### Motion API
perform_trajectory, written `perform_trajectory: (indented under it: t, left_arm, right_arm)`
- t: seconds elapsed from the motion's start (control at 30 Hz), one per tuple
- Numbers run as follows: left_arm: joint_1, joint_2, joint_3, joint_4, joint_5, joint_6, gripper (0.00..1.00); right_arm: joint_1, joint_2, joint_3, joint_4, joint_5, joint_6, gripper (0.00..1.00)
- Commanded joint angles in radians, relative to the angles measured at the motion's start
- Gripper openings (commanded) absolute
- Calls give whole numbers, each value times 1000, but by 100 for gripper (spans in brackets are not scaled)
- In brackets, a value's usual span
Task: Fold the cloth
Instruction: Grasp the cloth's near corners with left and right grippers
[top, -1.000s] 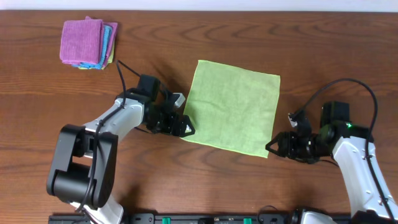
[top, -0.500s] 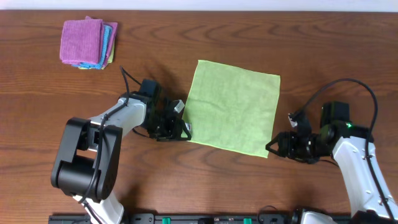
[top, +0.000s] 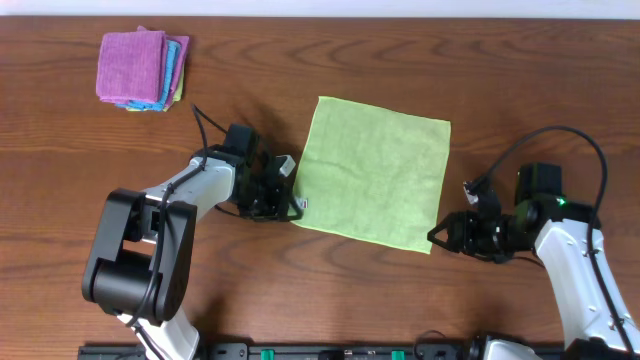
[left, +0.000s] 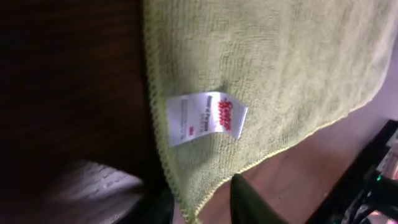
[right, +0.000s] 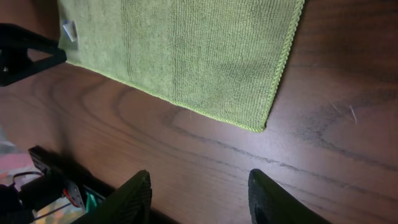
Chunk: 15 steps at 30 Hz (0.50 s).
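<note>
The cloth (top: 375, 170) is a lime-green square lying flat on the wooden table. Its white tag (left: 205, 117) sits at the near-left corner. My left gripper (top: 293, 208) is at that corner. In the left wrist view the cloth (left: 280, 62) tapers to a corner between the fingers of the left gripper (left: 199, 202). The jaws have narrowed, with a strip of table still showing beside the right finger (left: 249, 199). My right gripper (top: 438, 238) stands open just off the near-right corner. In the right wrist view the cloth (right: 186, 56) lies ahead of the right gripper (right: 202, 186), with bare wood between the fingers.
A stack of folded cloths (top: 140, 68), purple on top with turquoise beneath, lies at the far left of the table. The table's front edge and a black rail run close behind both arms.
The left gripper has stayed at the cloth's near-left corner and its jaws have closed in from wide open. The right arm has stayed still.
</note>
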<state>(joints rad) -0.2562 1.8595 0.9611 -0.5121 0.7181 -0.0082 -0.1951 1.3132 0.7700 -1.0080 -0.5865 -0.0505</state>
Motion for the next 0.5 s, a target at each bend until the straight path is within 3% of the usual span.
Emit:
perform_trajectory:
  t: [0.0, 0.17, 0.3, 0.47]
  left_arm:
    - [2, 26, -12, -10, -57, 0, 8]
    - [3, 26, -11, -11, -56, -27, 6]
    - [2, 26, -11, -11, -56, -30, 6]
    - [2, 26, -11, -11, -45, -31, 6]
  right_arm:
    - [-7, -9, -2, -7, -3, 13, 51]
    - [-7, -9, -35, -16, 100, 111, 53]
    - [-7, -6, -101, 65, 80, 163, 45]
    - [-7, -1, -190, 189, 54, 224, 45]
